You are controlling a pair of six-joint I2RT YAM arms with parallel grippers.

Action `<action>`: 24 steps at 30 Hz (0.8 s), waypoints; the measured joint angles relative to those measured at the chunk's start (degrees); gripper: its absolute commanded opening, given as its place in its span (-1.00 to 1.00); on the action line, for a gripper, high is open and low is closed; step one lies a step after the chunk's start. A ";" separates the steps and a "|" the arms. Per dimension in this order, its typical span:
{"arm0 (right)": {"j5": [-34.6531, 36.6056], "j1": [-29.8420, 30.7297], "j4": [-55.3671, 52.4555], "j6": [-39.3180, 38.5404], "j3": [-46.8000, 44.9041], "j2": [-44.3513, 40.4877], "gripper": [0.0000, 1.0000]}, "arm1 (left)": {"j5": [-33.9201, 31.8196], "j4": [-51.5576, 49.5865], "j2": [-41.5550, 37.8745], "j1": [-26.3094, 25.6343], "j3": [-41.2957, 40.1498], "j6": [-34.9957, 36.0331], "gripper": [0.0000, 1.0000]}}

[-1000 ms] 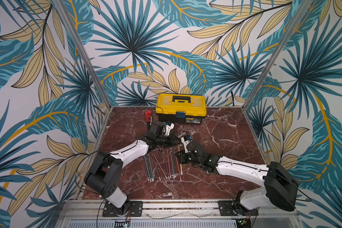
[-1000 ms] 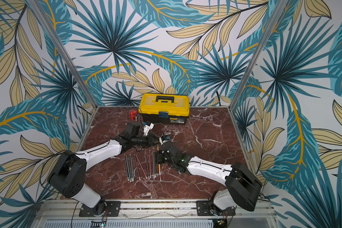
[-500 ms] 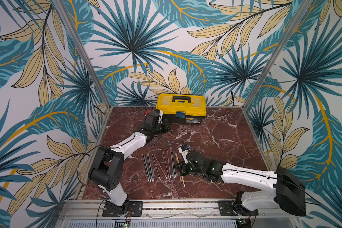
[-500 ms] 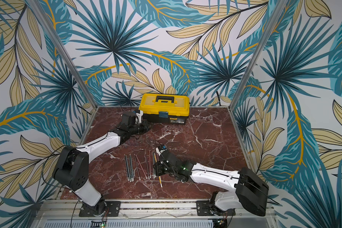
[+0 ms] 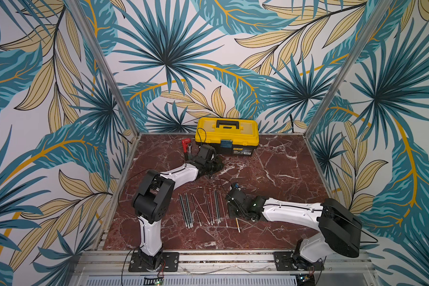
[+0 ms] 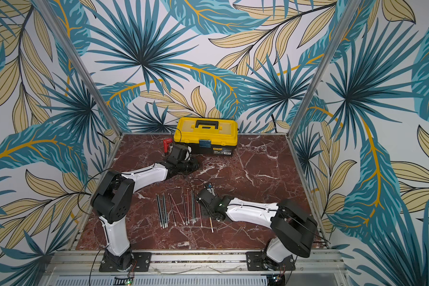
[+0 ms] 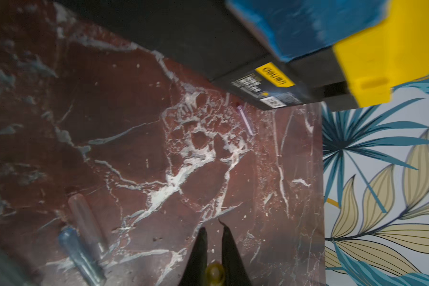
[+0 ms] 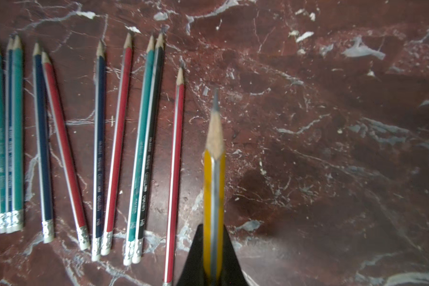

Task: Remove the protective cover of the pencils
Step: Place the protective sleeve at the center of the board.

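My right gripper (image 8: 213,230) clamps the bare-tipped yellow pencil (image 8: 214,173), its rear cut off, beside the pencils (image 8: 119,148) rowed on the bench (image 8: 332,148), while my left gripper (image 7: 213,228), near the toolbox (image 7: 372,49), pinches a blurred yellowish piece (image 7: 214,272) I cannot identify, close to faint caps of the protective cover (image 7: 84,222).

Eleven pencils (image 8: 99,148) lie flat on the marble (image 8: 332,148) in a loose, near-parallel row: blue, teal, red, one black. Tips are bare and sharpened, and in both top views (image 5: 203,209) (image 6: 178,208) the eraser ends face the near edge. The yellow pencil (image 8: 213,185), tip bare, is pinched in the right gripper (image 8: 213,230) beside the row. Two clear caps (image 7: 84,222) lie side by side, with a third cap (image 7: 245,120) apart from them. A yellowish cap (image 7: 214,272) is pinched in the left gripper (image 7: 213,230).
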 measured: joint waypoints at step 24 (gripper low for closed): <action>-8.35 -6.58 2.56 2.58 3.56 7.72 -0.56 | 0.55 -9.97 9.44 1.25 7.43 -1.27 -0.74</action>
